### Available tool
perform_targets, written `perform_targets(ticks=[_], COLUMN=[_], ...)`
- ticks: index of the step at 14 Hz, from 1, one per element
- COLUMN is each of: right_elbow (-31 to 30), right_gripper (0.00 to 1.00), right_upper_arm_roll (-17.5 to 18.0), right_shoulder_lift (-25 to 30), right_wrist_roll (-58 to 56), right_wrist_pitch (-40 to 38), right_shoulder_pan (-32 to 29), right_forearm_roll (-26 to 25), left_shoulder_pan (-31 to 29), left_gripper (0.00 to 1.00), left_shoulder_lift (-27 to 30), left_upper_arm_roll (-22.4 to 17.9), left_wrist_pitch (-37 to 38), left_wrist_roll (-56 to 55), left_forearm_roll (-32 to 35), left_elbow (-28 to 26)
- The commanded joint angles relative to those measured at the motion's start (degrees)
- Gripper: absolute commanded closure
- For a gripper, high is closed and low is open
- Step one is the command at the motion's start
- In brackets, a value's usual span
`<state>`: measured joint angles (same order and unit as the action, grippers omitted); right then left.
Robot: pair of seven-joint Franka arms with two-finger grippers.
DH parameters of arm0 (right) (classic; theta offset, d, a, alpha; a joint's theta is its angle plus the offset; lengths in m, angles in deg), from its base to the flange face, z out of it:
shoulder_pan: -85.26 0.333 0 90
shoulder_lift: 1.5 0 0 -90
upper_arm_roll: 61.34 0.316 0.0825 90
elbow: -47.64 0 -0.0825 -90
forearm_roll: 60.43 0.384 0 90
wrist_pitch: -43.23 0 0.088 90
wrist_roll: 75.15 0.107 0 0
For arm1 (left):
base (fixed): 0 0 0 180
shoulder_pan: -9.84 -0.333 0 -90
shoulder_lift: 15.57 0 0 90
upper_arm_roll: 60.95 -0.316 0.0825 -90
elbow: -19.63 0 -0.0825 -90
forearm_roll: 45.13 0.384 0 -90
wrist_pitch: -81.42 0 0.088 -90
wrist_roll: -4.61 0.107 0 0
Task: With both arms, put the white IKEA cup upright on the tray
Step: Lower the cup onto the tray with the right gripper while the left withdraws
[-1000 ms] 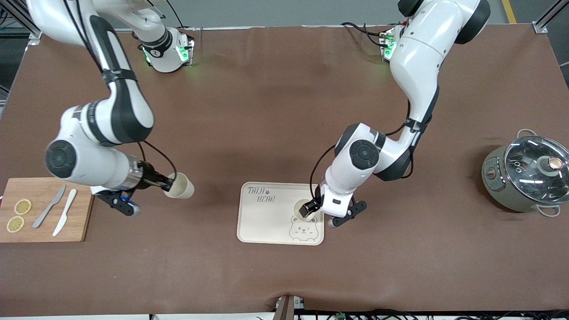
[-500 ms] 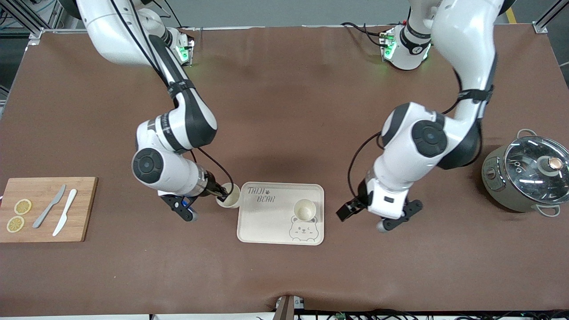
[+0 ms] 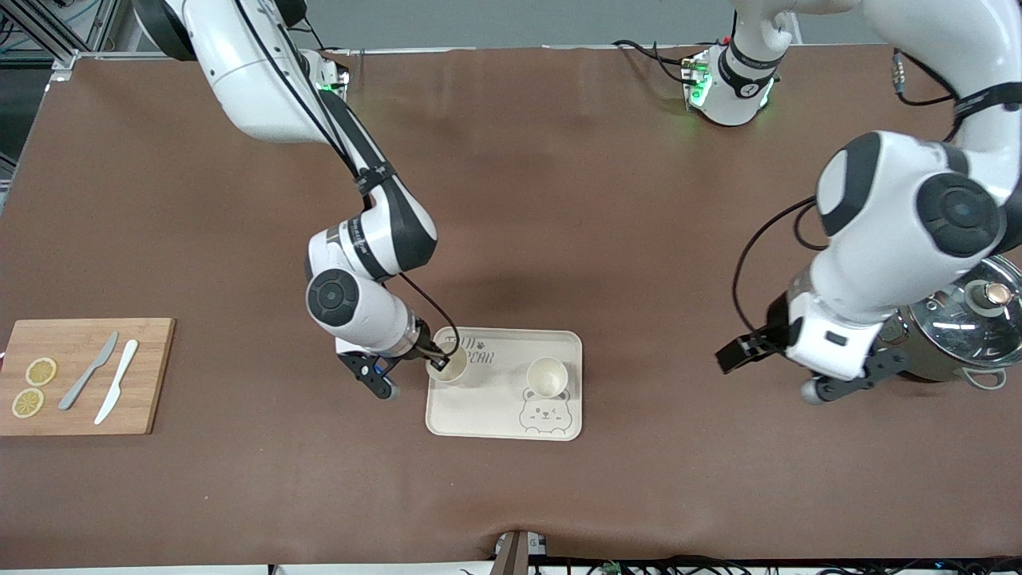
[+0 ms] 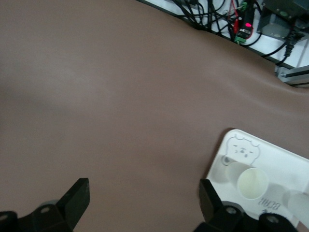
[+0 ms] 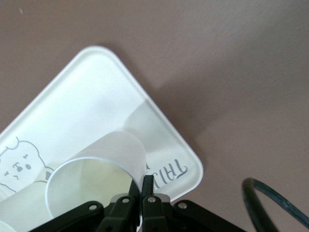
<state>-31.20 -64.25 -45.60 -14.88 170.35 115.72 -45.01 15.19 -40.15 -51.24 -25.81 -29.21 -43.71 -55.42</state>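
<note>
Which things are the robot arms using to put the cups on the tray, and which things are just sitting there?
For the job:
- tray
- cup standing on the tray
- second cup, pinched at its rim by the shut right gripper
- left gripper, open, over bare table

Just lying about:
- cutting board with two knives and lemon slices
- lidded pot

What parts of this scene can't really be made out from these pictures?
- Front view: the "TAIJI" lettering on the flat cream tray is partly covered by the white cup in the right end effector.
- Front view: whether that cup's base touches the tray; the cup itself hides it.
- Front view: the grey glass-lidded pot is partly blocked by the left arm, whose open left end effector hangs over the table.
- Right wrist view: the bear drawing is cut off.
</note>
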Motion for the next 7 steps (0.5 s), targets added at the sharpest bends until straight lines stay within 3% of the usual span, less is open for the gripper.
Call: perform_targets(ticks=[1,4,5,6,7], right_elbow=[2.11,1.85,1.85,1.93,2.11], right_gripper=[1.0,1.0,0.61,0.01,0.0], right_upper_arm_roll=[-0.7,-0.7,-0.7,-0.7,-0.87], right_shoulder_lift=[-3.18,-3.71,-3.71,-3.54,-3.36], right_wrist_roll=[1.52,1.61,1.35,1.17,0.91], right_wrist_pitch=[2.07,2.16,2.07,1.72,1.55], right_shoulder_pan=[1.79,2.67,2.23,1.97,2.49], right_forearm_roll=[1.19,0.75,0.92,0.66,-0.04], left_shoulder_pan=[-3.84,-7.89,-9.03,-9.57,-10.18], left_gripper=[0.0,0.0,0.0,0.0,0.0], left_shoulder_lift=[4.45,6.65,7.26,7.62,8.4], left_upper_arm_roll=[0.22,0.31,0.31,0.13,0.13], left_wrist_pitch=[4.3,6.5,7.47,8.52,9.75], left_wrist_roll=[4.98,11.13,12.89,13.95,14.39], left_forearm_roll=[1.3,1.3,1.39,1.39,1.39], left_elbow=[-1.95,-1.77,-1.77,-1.77,-1.77])
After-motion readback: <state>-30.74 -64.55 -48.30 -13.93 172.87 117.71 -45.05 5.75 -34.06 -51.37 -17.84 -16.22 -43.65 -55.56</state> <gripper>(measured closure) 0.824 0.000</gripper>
